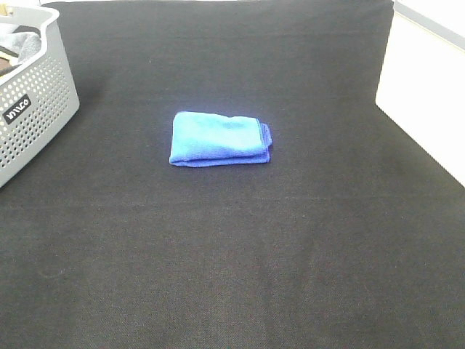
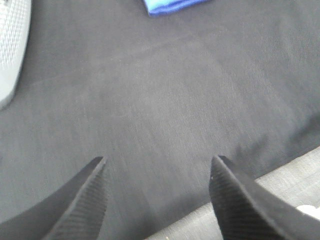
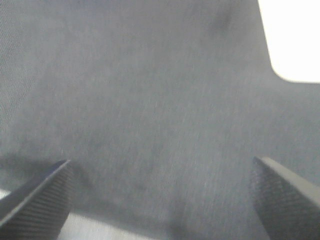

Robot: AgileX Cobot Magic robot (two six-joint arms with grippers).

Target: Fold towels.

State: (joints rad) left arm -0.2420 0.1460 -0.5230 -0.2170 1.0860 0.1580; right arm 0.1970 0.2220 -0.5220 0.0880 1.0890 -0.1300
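Tools both spread and empty: left tool (image 2: 157,165) and right tool (image 3: 162,167) above black cloth (image 1: 232,254).

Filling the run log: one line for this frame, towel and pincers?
towel: folded, flat on table | left pincer: open, empty, clear of towel | right pincer: open, empty | basket: far left

A: Towel (image 1: 220,138)?
B: One, royal-blue fuzzy cloth, folded into a compact rectangle, layered edges at its right end, lying flat mid-desk.
A: Touched?
B: No, it lies alone, nothing on it.
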